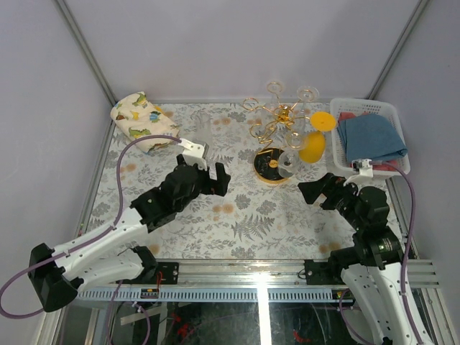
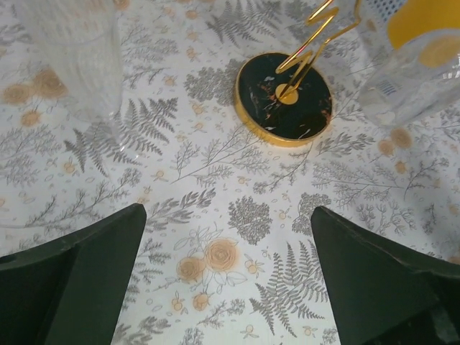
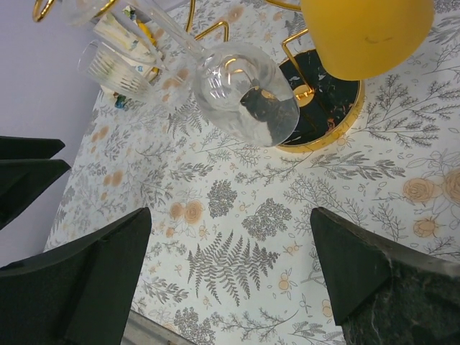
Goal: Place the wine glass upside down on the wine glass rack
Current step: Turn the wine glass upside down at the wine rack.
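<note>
Arms reach high toward the wine glass rack [image 1: 282,113], left tool [image 1: 214,178] and right tool [image 1: 313,191] both spread wide (empty).

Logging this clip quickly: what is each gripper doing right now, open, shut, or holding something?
Left gripper: open, holding nothing.
Right gripper: open, holding nothing.

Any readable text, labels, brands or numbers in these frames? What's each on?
No legible text anywhere.
No lettering visible on the wine glass rack, dinosaur-print cloth or basket.
Red mark on the white tab by the basket: too small to read.
</note>
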Action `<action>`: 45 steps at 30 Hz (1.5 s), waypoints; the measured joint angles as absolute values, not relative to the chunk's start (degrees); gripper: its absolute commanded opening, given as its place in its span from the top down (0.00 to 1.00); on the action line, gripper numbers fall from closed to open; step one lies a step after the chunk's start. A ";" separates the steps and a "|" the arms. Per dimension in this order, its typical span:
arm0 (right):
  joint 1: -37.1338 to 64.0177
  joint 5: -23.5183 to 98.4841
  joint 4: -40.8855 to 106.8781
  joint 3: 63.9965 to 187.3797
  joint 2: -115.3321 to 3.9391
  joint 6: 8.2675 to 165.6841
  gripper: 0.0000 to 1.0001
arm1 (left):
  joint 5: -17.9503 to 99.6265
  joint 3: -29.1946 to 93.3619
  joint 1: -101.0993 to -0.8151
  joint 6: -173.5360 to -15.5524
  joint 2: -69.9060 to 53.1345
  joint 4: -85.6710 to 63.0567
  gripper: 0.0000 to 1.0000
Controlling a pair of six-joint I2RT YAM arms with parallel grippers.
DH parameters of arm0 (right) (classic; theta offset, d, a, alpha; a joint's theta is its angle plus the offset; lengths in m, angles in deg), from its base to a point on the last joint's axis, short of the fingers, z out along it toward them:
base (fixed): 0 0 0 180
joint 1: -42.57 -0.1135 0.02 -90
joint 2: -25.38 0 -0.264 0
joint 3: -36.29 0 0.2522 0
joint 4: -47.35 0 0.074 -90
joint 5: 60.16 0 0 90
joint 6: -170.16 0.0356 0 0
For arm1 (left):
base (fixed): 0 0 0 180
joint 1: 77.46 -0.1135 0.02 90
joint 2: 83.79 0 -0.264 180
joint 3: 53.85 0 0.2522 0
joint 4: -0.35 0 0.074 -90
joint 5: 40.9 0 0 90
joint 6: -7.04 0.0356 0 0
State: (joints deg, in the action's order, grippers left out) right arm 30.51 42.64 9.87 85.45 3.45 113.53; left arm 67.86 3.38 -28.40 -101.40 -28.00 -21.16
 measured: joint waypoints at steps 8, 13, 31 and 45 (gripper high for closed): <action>30.51 42.70 11.66 82.59 0.00 114.95 0.01 | 72.37 11.79 -28.40 -106.97 -22.71 -35.17 0.00; 30.51 42.77 11.42 82.65 -4.90 114.99 0.01 | 73.98 13.61 -28.53 -109.51 -21.55 -41.18 0.00; 28.35 44.82 16.40 77.21 -3.61 120.56 0.01 | 69.92 14.98 -51.20 -109.73 -28.68 -47.37 0.00; -14.90 12.26 14.11 79.81 -13.62 120.94 0.01 | 64.02 15.27 -56.35 -106.41 -29.82 -42.88 0.00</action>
State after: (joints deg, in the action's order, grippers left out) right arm -14.90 12.26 14.11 79.81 -13.62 120.94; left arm 64.02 15.27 -56.35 -106.41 -29.82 -42.88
